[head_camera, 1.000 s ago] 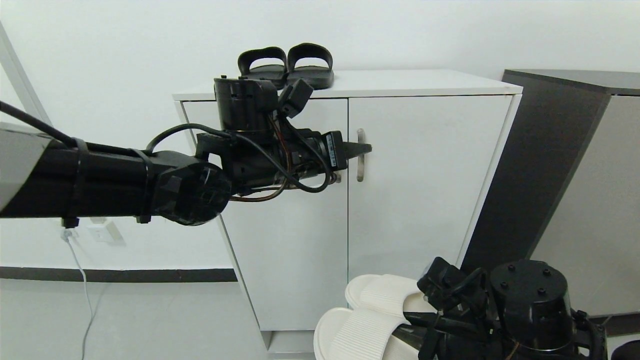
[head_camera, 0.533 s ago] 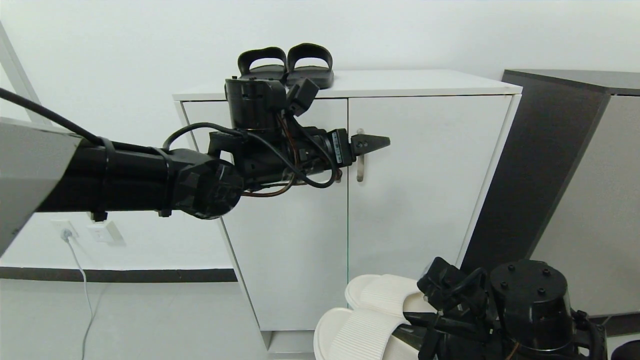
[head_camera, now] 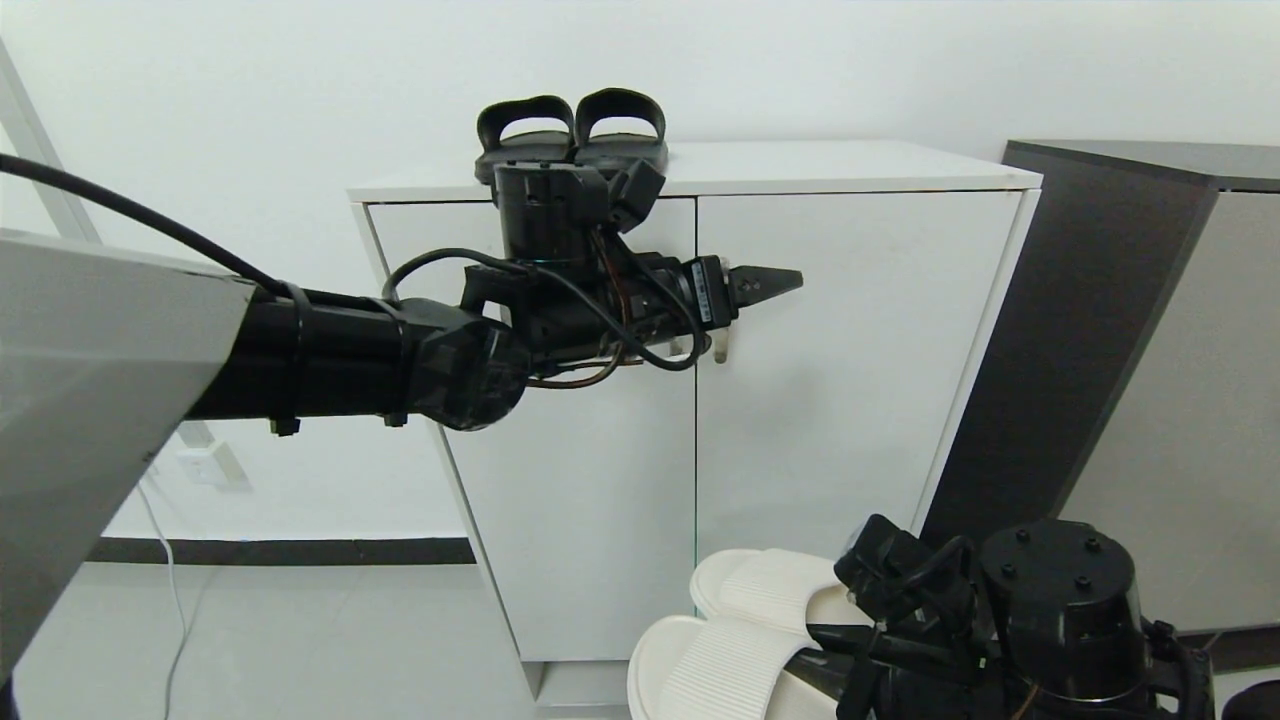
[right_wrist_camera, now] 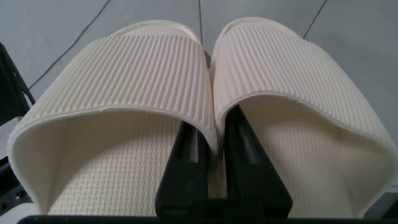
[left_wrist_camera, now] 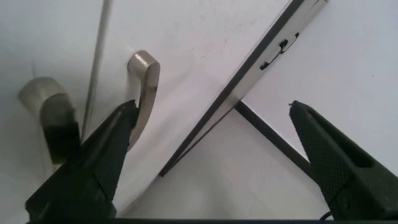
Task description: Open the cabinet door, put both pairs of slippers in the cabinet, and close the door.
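Left gripper (head_camera: 765,284) has slid right, jaws wide, one finger beside the handle (left_wrist_camera: 144,78), maybe straddling it. Door (head_camera: 850,400) not yet open. Right gripper (right_wrist_camera: 211,134) clamps white slippers (right_wrist_camera: 124,93). Black slippers (head_camera: 572,125) sit toward the cabinet top's (head_camera: 850,160) left edge.

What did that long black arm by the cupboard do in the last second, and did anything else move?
The left gripper slid across the cabinet front toward the robot's right, so its tip now lies past the handle of the right-hand door. It is open and has taken hold of nothing. The doors stayed shut, the black slippers stayed on top, and the right gripper kept holding the white slippers.
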`<state>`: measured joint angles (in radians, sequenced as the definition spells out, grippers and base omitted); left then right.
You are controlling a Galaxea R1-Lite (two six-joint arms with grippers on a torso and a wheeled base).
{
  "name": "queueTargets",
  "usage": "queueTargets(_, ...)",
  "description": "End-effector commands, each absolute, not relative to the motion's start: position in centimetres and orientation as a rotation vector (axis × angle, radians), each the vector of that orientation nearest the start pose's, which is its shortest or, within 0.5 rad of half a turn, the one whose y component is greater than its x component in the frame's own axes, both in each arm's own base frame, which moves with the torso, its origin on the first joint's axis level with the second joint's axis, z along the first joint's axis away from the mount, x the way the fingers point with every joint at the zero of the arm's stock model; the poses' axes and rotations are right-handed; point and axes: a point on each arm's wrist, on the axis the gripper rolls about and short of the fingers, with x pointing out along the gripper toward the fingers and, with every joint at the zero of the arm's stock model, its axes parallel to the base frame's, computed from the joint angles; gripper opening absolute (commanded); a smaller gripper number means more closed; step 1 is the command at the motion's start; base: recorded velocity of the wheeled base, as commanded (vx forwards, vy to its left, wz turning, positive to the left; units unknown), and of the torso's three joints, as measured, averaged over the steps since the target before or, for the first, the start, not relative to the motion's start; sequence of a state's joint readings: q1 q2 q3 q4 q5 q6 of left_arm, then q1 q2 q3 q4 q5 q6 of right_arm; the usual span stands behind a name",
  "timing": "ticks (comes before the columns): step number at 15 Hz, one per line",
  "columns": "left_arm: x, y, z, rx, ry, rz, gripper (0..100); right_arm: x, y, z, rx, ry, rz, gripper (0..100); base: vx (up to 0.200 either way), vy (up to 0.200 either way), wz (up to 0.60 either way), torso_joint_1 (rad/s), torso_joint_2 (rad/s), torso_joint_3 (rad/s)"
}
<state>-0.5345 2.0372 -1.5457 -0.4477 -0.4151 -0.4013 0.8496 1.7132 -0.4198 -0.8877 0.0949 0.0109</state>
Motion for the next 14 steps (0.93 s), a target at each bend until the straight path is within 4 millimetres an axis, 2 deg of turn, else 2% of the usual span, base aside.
queueTargets(1, 36.6, -22.8, 23.9, -0.367, 0.255, -0.923, 0, 16.8, 19.5, 10.9, -0.146, 0.399, 0.929, 0, 0.000, 0.000, 0.00, 0.000, 0.00, 0.000)
queueTargets(10, 36.4, -22.7, 23.6, -0.367, 0.269, -0.932, 0, 16.8, 19.4, 10.7, -0.145, 0.406, 0.931, 0, 0.000, 0.000, 0.00, 0.000, 0.00, 0.000)
queueTargets(12, 35.7, -22.9, 23.7, -0.364, 0.275, -0.942, 0, 16.7, 19.4, 10.7, -0.143, 0.411, 0.947, 0, 0.000, 0.000, 0.00, 0.000, 0.00, 0.000)
queueTargets(14, 33.6, -23.1, 23.8, -0.355, 0.300, -0.970, 0, 16.1, 19.0, 10.6, -0.135, 0.415, 1.015, 0, 0.000, 0.000, 0.00, 0.000, 0.00, 0.000)
